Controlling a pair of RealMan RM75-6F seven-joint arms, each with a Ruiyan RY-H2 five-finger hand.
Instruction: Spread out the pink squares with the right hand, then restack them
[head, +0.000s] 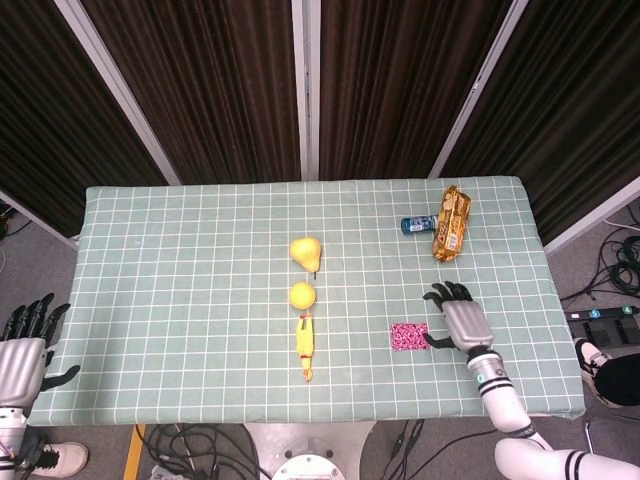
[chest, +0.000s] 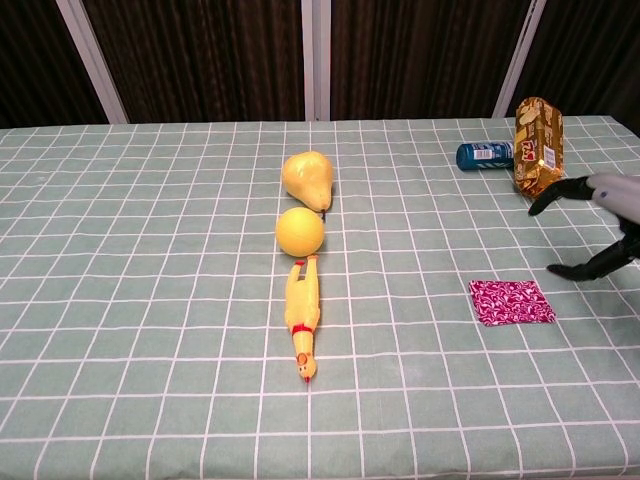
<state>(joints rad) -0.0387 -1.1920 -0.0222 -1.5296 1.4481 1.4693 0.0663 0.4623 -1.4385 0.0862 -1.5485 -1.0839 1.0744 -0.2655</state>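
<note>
Left hand (head: 20, 350): hung off the near left corner of the surface, fingers apart and pointing up, nothing in them; seen only in the head view.
Right hand (head: 464, 320): hovered above the surface just right of the pink squares, fingers (chest: 548, 195) spread and curved downward, holding nothing; the thumb tip reached toward the right edge of the squares without clearly touching them.
Pink squares (chest: 511, 301): lay flat as one neat patch on the near right part of the surface (head: 180, 260), apart from the other things; how many pieces were in the pile could not be told.
Rubber chicken (chest: 302, 318): lay lengthwise near the middle, head toward the near edge, well left of the pink squares.
Yellow ball (chest: 300, 230): sat just beyond the chicken's far end, close to touching it.
Pear (chest: 306, 177): lay just beyond the ball, in line with it and the chicken.
Blue can (chest: 484, 154): lay on its side toward the far right, its right end against the snack packet.
Snack packet (chest: 537, 145): gold and brown, stood farthest back on the right, beyond the right hand.
Cloth: green with a white grid, covered the whole surface.
</note>
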